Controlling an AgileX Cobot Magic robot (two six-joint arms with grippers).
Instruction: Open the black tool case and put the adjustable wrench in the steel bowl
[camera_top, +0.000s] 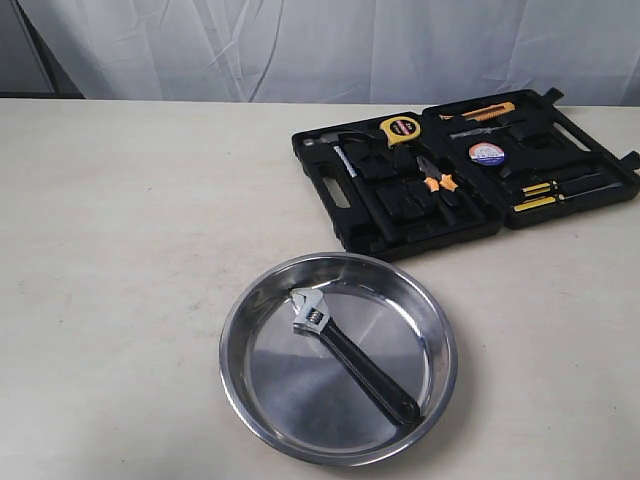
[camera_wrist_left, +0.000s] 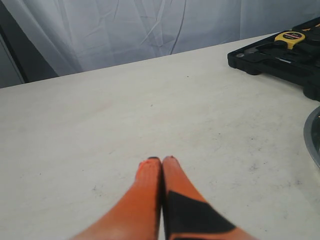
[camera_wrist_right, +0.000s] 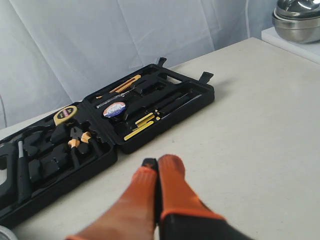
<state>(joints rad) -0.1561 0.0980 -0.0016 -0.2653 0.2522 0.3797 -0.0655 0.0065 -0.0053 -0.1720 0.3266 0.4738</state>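
Case: the flat black plastic hinged tool case (camera_top: 465, 175) lies open, both halves flat, in the upper right of the exterior frame.
Wrench: the small adjustable wrench with silver jaw head and black handle (camera_top: 350, 355) lies diagonally inside the bowl, head to the upper left.
Bowl: the wide shallow shiny steel bowl (camera_top: 232, 345) sits lower centre, right up against the case's near edge.
Progress: I judge both steps done; I see nothing left to do.
Left gripper (camera_wrist_left: 161, 160): orange jaws together, empty, over the pale table (camera_top: 120, 250).
Right gripper (camera_wrist_right: 157, 162): jaws together, holding nothing, case ahead of it.
Around: yellow tape measure (camera_top: 398, 129), orange-handled pliers (camera_top: 437, 183) and a hammer (camera_top: 345, 165) are in the case slots. Stacked steel bowls (camera_wrist_right: 297, 20) stand on a ledge.
In the way: nothing that I can see; neither arm shows in the exterior view.
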